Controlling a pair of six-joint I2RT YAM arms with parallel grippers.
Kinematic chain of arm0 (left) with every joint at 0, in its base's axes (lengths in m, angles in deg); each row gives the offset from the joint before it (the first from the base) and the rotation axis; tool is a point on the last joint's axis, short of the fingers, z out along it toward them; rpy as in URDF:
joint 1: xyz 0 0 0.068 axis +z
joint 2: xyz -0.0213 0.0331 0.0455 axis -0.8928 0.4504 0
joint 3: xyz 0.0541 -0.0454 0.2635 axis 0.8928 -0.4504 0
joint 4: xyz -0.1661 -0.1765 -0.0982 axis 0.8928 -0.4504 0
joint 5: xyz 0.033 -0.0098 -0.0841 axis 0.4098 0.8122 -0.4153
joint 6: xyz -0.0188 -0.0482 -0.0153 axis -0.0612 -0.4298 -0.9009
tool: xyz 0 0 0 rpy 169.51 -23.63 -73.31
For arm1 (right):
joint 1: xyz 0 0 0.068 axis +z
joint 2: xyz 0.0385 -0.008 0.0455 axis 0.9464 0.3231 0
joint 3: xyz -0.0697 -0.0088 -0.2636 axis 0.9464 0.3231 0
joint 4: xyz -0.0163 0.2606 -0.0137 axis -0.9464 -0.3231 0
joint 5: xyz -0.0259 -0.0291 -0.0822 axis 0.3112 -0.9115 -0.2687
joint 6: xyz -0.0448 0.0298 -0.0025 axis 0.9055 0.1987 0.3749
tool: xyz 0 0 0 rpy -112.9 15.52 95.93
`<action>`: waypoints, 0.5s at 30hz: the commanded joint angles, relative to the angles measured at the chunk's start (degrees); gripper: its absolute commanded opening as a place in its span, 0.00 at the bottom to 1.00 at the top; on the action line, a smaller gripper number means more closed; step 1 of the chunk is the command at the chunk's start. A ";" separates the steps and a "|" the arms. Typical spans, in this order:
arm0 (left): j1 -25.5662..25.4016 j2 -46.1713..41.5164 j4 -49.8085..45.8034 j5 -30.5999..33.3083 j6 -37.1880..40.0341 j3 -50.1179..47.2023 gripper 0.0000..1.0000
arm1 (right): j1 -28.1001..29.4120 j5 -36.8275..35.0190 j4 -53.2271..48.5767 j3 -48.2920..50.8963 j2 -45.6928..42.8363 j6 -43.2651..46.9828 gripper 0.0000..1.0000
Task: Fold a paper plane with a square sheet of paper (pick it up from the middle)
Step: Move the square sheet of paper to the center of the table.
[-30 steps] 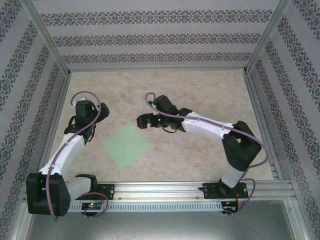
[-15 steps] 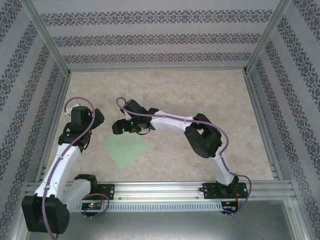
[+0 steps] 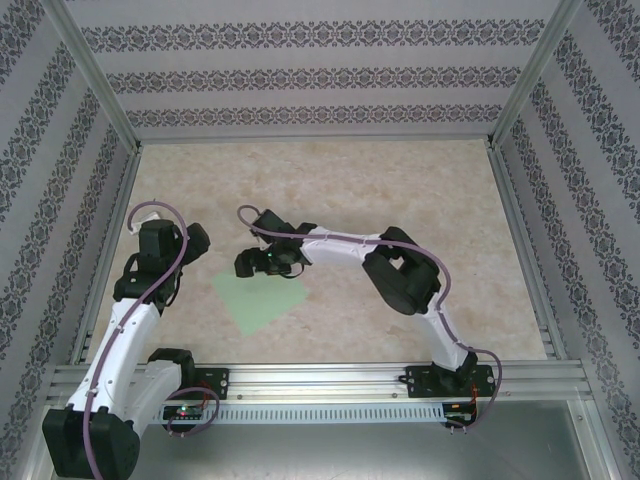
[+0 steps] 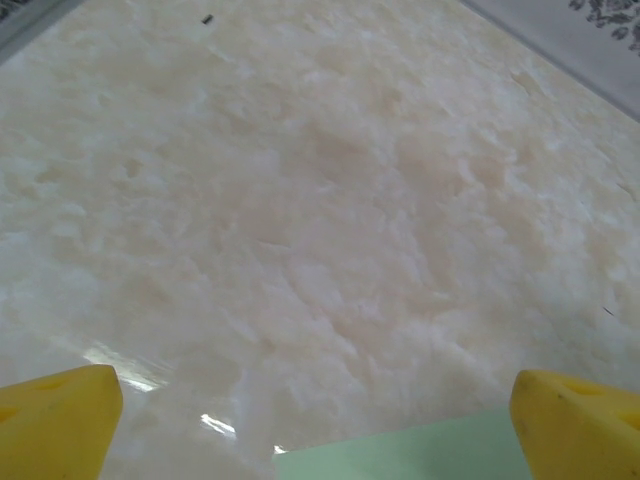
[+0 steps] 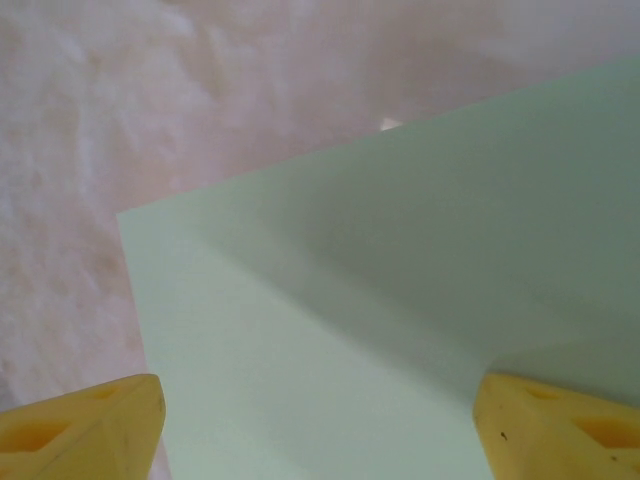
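The square sheet of paper (image 3: 262, 300) is pale mint green and lies flat on the marbled table, turned like a diamond. My right gripper (image 3: 256, 264) hangs over its far corner. In the right wrist view the sheet (image 5: 400, 300) spreads under my right gripper (image 5: 320, 440), which is open, with a yellow fingertip (image 5: 85, 425) near the sheet's left edge. My left gripper (image 3: 160, 285) is left of the sheet and open. In the left wrist view my left gripper (image 4: 315, 430) holds nothing, and a strip of the sheet (image 4: 400, 455) shows low between its fingers. The paper plane is out of view.
Bare beige marbled tabletop (image 3: 400, 190) stretches behind and to the right of the sheet. Patterned walls with metal posts (image 3: 100, 90) close in the left, back and right. The mounting rail (image 3: 330, 380) runs along the near edge.
My right arm swung left and came down over the sheet's far corner, its jaws narrowing a little. The left arm drew back slightly toward the near edge. The sheet shifted slightly.
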 commanded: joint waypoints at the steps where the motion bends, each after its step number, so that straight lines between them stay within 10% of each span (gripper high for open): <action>1: 0.76 1.14 3.53 -6.75 -0.04 -0.59 1.00 | -4.43 -6.33 -0.70 7.19 -3.99 -1.09 0.83; 15: -11.15 15.81 11.34 -16.81 0.84 5.63 1.00 | -19.04 -14.97 2.34 30.52 -21.47 -3.73 0.84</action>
